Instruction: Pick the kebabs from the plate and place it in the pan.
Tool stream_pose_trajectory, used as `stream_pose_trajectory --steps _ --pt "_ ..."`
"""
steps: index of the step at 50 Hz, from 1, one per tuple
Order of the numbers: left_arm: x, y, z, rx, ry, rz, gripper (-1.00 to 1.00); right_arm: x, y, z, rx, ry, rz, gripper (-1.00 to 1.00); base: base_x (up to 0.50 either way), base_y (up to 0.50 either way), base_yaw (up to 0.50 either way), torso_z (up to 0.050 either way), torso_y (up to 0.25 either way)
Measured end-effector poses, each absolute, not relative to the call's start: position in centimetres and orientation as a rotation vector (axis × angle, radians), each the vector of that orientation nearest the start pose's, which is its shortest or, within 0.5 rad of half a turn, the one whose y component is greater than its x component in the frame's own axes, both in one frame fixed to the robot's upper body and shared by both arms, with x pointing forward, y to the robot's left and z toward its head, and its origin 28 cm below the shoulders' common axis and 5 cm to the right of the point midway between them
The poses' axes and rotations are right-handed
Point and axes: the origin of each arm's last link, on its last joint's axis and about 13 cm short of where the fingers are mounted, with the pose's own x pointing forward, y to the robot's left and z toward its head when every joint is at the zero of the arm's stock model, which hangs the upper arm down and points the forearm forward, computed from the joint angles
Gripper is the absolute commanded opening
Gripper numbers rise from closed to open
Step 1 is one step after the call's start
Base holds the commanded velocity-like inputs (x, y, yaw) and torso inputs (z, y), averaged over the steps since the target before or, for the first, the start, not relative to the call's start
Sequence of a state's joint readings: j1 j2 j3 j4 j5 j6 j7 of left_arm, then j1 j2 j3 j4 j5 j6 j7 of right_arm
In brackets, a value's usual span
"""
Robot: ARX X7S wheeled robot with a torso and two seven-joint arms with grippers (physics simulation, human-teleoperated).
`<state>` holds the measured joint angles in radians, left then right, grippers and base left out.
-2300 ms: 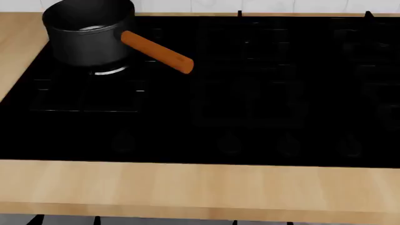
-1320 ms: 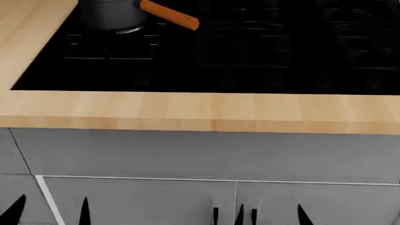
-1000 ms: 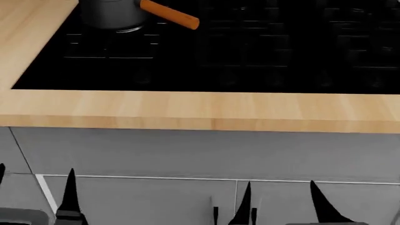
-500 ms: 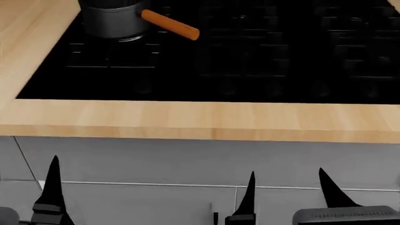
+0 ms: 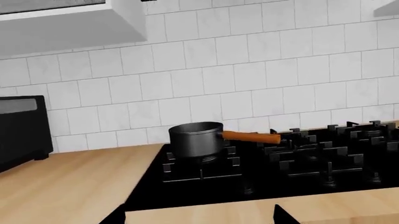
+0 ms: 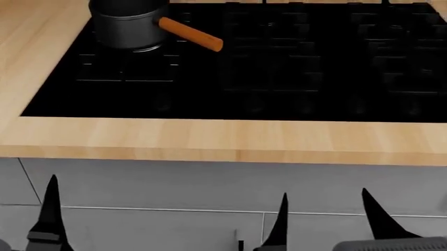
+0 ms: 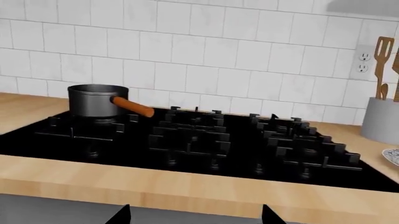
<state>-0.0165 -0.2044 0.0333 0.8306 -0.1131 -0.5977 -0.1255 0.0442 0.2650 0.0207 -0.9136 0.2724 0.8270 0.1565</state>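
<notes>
The pan (image 6: 127, 25), dark grey with an orange-brown handle (image 6: 190, 34), stands on the back left burner of the black cooktop (image 6: 279, 68). The same pan (image 5: 194, 139) shows in the left wrist view, and the pan (image 7: 95, 100) appears again in the right wrist view. A sliver of the plate (image 7: 393, 156) peeks in at the edge of the right wrist view, on the counter beside the cooktop. The kebabs are out of view. My left gripper (image 5: 198, 217) and right gripper (image 7: 194, 216) are both open and hold nothing. Both hang low in front of the counter edge, far from the pan. In the head view the right gripper (image 6: 325, 225) shows two spread fingers.
A pale grey utensil holder (image 7: 380, 119) with wooden spoons (image 7: 383, 51) stands at the back right of the counter. A black appliance (image 5: 22, 130) sits on the counter left of the cooktop. The wooden counter front (image 6: 223, 141) lies between both grippers and the cooktop, with grey cabinet fronts (image 6: 175, 183) below.
The head view dropped to the counter front and cabinets, then tilted back up a little. Both grippers' fingertips rose into the bottom of the view. The pan has not moved.
</notes>
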Motion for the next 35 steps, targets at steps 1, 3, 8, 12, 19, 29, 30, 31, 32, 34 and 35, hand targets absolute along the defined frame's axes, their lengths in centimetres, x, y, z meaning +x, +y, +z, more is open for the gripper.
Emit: stream_pose_trajectory --steps 1,3,8,12,19,29,30,31,32,34,35 --pt "17.9 22.2 14.4 0.099 -0.242 -0.003 1.00 17.2 -12.0 14.9 -0.085 -0.113 0.038 1.00 0.00 0.00 0.00 0.000 0.000" --pt "17.8 22.2 14.5 0.102 -0.243 0.003 1.00 17.1 -12.0 14.9 -0.083 -0.113 0.039 1.00 -0.07 -0.31 0.00 0.000 0.000" --pt "17.6 22.2 14.6 0.105 -0.248 0.011 1.00 17.0 -12.2 14.9 -0.083 -0.115 0.030 1.00 -0.10 -0.35 0.00 0.000 0.000" --pt "17.5 22.2 14.7 0.105 -0.252 0.013 1.00 16.9 -12.3 15.0 -0.082 -0.117 0.022 1.00 -0.10 -0.35 0.00 0.000 0.000" --pt "17.4 22.2 15.1 0.103 -0.260 0.017 1.00 16.7 -12.7 15.3 -0.086 -0.123 0.004 1.00 -0.08 -0.35 0.00 0.000 0.000" --pt "17.6 22.2 16.1 0.106 -0.278 0.025 1.00 16.7 -13.5 16.5 -0.103 -0.140 -0.035 1.00 -0.06 -0.32 0.00 0.000 0.000" --pt "17.6 22.1 16.3 0.106 -0.280 0.026 1.00 16.7 -13.6 16.7 -0.104 -0.142 -0.040 1.00 -0.05 -0.30 0.00 0.000 0.000" --pt "17.7 22.1 16.4 0.106 -0.283 0.026 1.00 16.6 -13.7 16.8 -0.106 -0.144 -0.044 1.00 -0.05 -0.30 0.00 0.000 0.000" --pt "17.7 22.1 16.6 0.107 -0.285 0.027 1.00 16.6 -13.8 17.0 -0.107 -0.145 -0.048 1.00 -0.05 -0.30 0.00 0.000 0.000" --pt "17.7 22.1 16.8 0.108 -0.289 0.027 1.00 16.6 -13.9 17.3 -0.109 -0.150 -0.058 1.00 -0.05 -0.30 0.00 0.000 0.000" --pt "17.7 22.1 17.0 0.109 -0.292 0.027 1.00 16.6 -14.1 17.5 -0.111 -0.153 -0.063 1.00 -0.05 -0.30 0.00 0.000 0.000"
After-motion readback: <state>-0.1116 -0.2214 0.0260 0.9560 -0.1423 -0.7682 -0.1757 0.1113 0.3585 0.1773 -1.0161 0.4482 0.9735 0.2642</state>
